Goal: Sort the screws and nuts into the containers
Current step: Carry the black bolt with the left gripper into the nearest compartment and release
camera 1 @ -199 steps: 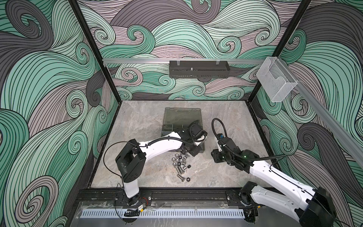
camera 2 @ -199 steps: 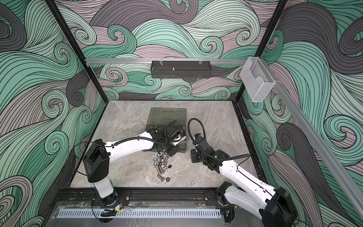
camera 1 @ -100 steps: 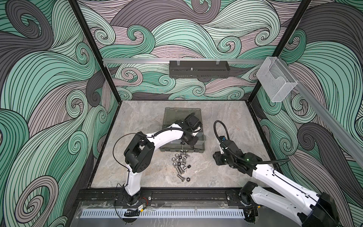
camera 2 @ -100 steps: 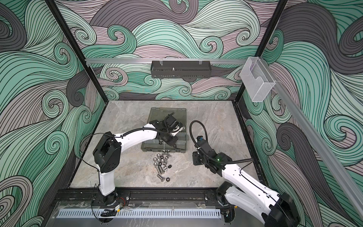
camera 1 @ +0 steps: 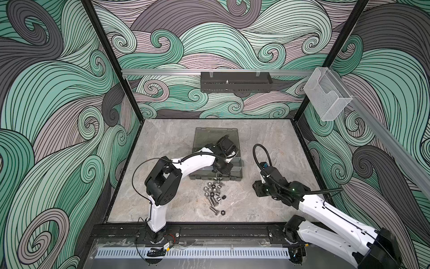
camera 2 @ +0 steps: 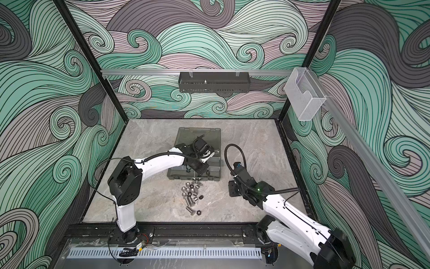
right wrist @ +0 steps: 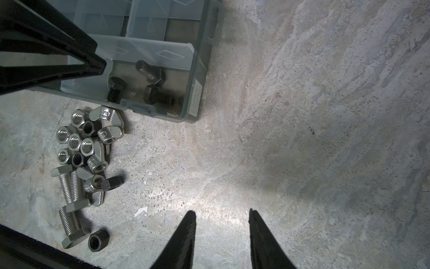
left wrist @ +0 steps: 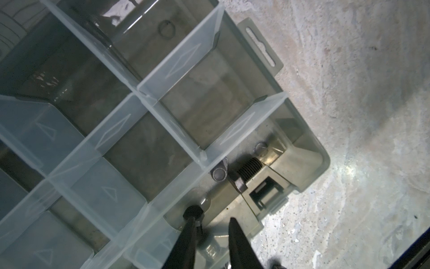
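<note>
The left arm (camera 1: 190, 163) reaches over the grey case (camera 1: 200, 177), its jaws parted with nothing between them above the near right compartment (right wrist: 178, 78), where three black screws (right wrist: 150, 71) lie. The unsorted screws and nuts (camera 1: 214, 194) are heaped on the bench (camera 1: 173, 205) just in front of the case, nearest those jaws. The silver screws (right wrist: 69, 186) lie roughly square to its front wall. The right arm (camera 1: 279, 186) hovers farther right, its jaws open and empty.

This is a robot lab booth: swirl-patterned walls (camera 1: 46, 116), black frame posts (camera 1: 110, 58), stone-look tabletop (camera 1: 167, 144), arms (camera 1: 193, 163) bolted to a rail (camera 1: 221, 233).
</note>
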You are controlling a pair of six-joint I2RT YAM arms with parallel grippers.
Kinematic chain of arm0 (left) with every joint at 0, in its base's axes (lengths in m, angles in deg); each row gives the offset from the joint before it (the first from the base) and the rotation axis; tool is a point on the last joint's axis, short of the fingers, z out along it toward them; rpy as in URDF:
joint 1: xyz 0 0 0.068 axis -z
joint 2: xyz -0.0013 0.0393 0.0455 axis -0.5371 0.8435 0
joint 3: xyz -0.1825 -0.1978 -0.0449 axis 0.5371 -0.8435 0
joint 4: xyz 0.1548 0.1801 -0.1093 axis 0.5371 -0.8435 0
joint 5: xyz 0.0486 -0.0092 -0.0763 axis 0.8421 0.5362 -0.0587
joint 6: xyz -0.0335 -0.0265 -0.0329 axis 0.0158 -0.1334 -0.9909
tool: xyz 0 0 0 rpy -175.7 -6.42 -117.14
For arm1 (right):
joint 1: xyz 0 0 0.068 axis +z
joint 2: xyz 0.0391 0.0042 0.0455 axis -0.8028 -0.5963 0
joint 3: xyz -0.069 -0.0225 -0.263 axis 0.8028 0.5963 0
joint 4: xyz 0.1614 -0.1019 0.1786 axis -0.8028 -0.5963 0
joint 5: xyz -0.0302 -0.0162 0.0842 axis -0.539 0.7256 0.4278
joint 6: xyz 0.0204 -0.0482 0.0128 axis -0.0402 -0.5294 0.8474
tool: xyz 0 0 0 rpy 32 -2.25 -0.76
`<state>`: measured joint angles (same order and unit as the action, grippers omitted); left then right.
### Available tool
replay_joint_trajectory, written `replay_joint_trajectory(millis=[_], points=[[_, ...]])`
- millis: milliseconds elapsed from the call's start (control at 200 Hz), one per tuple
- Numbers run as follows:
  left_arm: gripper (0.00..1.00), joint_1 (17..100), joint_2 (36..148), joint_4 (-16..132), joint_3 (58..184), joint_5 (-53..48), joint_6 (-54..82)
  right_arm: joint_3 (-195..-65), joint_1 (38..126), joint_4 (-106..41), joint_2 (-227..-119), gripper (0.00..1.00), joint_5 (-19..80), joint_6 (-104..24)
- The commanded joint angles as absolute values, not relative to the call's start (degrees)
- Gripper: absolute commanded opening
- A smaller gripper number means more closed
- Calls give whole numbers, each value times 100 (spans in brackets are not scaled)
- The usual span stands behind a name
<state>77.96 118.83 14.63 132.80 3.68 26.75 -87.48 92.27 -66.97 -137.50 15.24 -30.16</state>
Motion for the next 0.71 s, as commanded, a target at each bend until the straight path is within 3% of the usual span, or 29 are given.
replay_joint_trajectory(millis=[0, 700], points=[[30, 7674, 11455, 1537, 13167, 274, 2577, -8723, 9195, -6767, -13762, 39, 1473, -2952], [30, 6940, 9322, 1758, 11617, -49, 2601, -8826, 9201, -6671, -14064, 39, 1599, -2969]])
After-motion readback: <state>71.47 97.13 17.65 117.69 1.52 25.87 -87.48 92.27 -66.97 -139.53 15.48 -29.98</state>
